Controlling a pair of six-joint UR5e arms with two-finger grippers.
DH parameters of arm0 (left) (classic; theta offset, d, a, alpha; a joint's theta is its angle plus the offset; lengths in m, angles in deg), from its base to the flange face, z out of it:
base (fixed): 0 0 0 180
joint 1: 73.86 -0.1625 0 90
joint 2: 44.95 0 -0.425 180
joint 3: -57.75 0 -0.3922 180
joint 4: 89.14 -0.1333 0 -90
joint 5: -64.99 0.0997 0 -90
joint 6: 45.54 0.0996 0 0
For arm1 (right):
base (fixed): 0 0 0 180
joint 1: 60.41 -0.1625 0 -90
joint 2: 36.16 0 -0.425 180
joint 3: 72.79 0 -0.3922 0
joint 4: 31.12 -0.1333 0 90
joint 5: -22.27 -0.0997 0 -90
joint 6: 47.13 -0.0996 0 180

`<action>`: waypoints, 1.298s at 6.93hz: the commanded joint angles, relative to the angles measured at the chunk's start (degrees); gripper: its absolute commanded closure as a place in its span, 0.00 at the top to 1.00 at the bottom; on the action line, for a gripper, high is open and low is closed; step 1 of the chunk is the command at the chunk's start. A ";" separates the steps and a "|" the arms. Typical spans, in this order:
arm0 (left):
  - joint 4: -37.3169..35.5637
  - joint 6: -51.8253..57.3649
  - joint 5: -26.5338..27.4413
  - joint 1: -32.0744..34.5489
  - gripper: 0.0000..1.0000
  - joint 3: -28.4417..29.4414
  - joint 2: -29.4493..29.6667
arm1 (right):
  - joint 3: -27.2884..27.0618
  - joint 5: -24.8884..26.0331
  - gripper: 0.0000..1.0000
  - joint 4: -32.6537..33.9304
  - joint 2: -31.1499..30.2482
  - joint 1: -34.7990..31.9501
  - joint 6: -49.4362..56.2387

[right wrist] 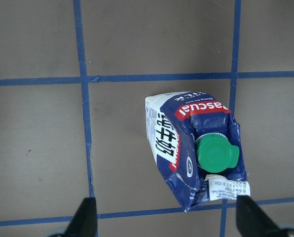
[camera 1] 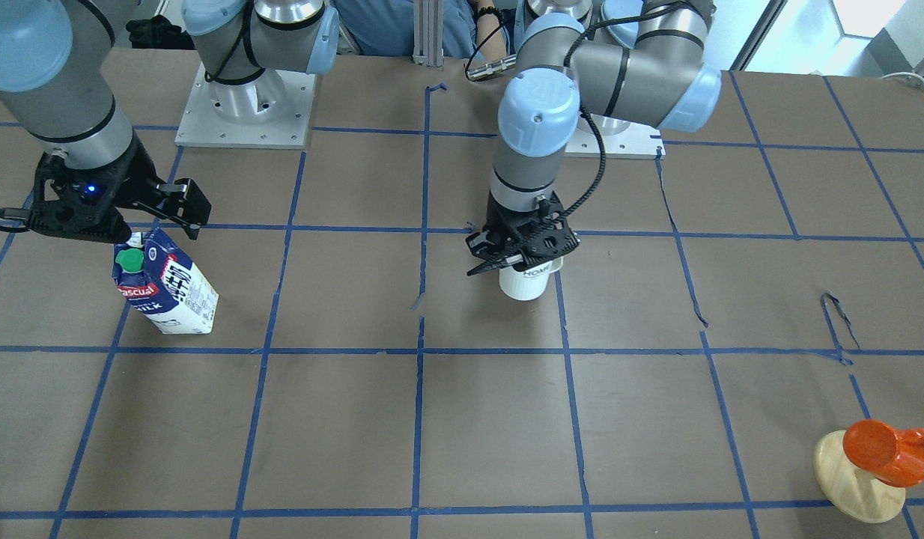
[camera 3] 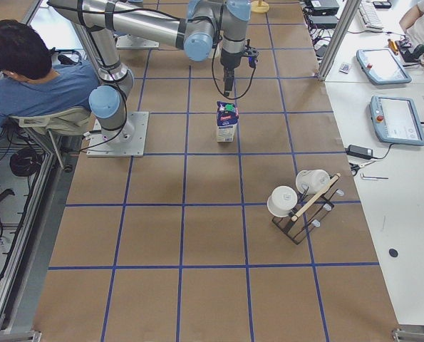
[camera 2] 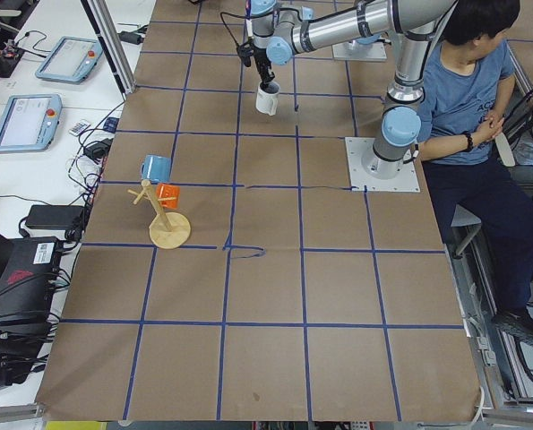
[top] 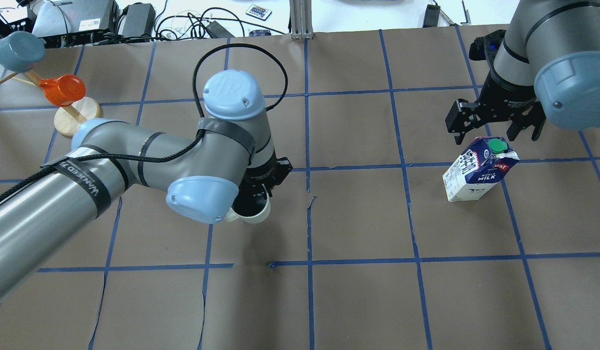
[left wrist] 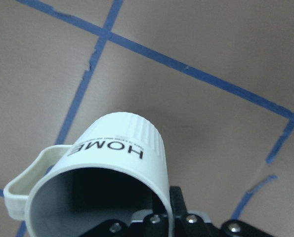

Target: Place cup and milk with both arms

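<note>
The white ribbed cup [camera 1: 523, 282] with "HOME" lettering hangs in my left gripper [camera 1: 516, 258], which is shut on its rim near the table's middle. One finger is inside the grey interior [left wrist: 87, 197]. The arm hides most of the cup in the overhead view [top: 254, 210]. Its base is clear of the table. The milk [camera 1: 166, 288] stands upright on the table, its green cap on top [right wrist: 213, 154]. My right gripper [top: 497, 130] is open and empty, hovering just above the milk [top: 477, 170], its fingertips [right wrist: 85, 217] spread wider than the carton.
A wooden mug tree [top: 69, 114] holds an orange cup [camera 1: 881, 449] and a blue cup [top: 18, 48] at the table's far corner on my left. A rack with white cups [camera 3: 301, 203] stands on my right. A seated person [camera 2: 463, 98] is behind the arm bases.
</note>
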 commanded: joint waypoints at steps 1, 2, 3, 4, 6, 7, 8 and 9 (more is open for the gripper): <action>-5.82 -10.52 -2.89 6.86 0.00 0.33 3.25 | -1.31 0.01 1.00 -0.13 0.03 1.31 1.48; -6.29 -13.84 -3.16 7.57 0.00 0.59 5.01 | -1.66 0.27 1.00 -0.05 0.03 1.74 1.66; -7.68 -13.53 -3.16 7.75 0.00 1.73 6.24 | -1.32 0.18 1.00 0.91 -0.14 2.53 1.66; -7.61 -13.53 -3.16 7.76 0.00 2.87 7.21 | -1.32 0.44 1.00 6.58 -0.06 2.89 3.31; -7.61 -13.44 -3.25 7.67 1.00 4.98 8.54 | -1.75 -0.17 1.00 8.92 0.81 3.42 8.33; -7.61 -13.09 -3.33 7.15 1.00 6.47 7.93 | -2.02 0.18 1.00 8.40 1.43 3.50 8.51; -7.52 -11.43 -3.07 5.23 1.00 8.66 6.79 | -3.15 0.27 1.00 8.74 1.44 3.51 8.60; -6.83 -1.50 -3.07 0.33 1.00 11.47 6.17 | -4.29 0.36 1.00 9.09 1.52 3.59 8.60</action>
